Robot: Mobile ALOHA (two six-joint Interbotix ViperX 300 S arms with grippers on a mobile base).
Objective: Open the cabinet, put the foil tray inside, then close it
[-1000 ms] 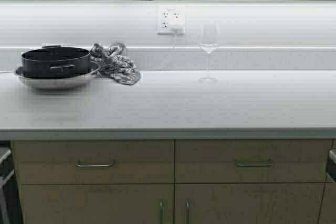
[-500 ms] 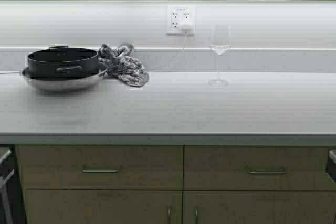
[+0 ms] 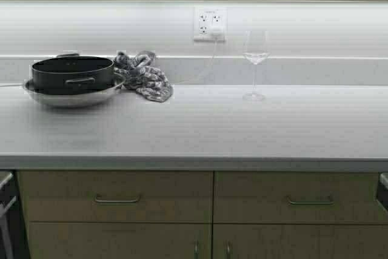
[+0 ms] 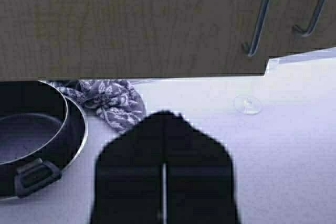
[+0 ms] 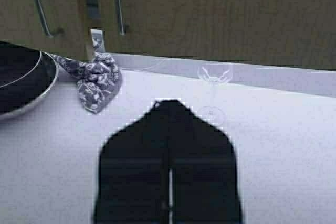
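Seemingly both grippers (image 4: 164, 129) (image 5: 169, 116) closed above countertop (image 3: 200, 131).

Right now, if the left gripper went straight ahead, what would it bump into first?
Probably the cabinet. The left gripper, fingers shut, points over the counter toward its doors. The patterned cloth lies just off to one side, so it might get brushed; depth is hard to judge.

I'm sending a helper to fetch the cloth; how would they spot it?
Look along the grey counter to its left end, where a black pot sits in a steel bowl. The cloth lies crumpled just right of them against the back ledge, the only soft, patterned thing there.
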